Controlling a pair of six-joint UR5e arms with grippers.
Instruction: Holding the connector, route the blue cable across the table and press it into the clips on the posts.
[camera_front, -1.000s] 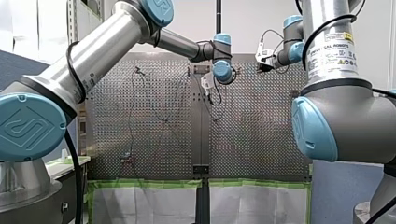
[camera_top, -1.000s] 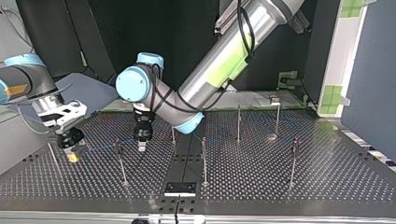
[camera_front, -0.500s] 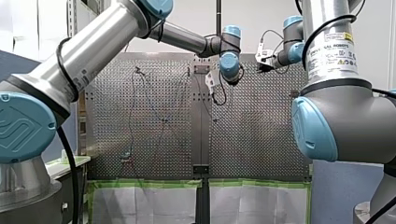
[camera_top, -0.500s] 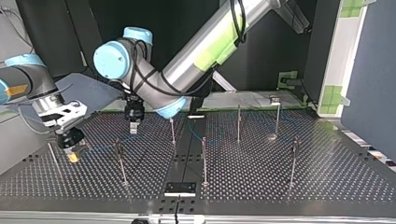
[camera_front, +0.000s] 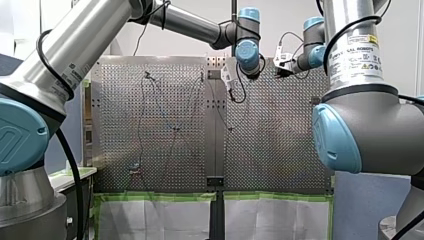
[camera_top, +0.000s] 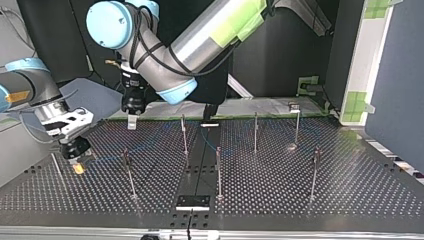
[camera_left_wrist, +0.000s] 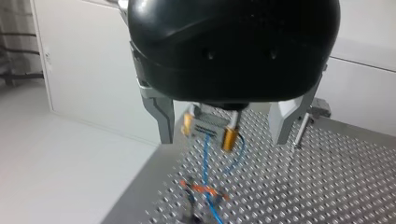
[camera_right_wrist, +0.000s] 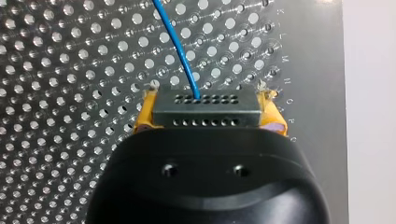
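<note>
Where my right gripper (camera_right_wrist: 210, 116) pinches, connector (camera_right_wrist: 207, 108) sits.

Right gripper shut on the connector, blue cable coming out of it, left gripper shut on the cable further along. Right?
No. My left gripper is open and holds nothing: the left wrist view shows its fingers spread, clear of the blue cable. The rest stands: my right gripper is shut on the connector, blue cable coming out of it.
</note>
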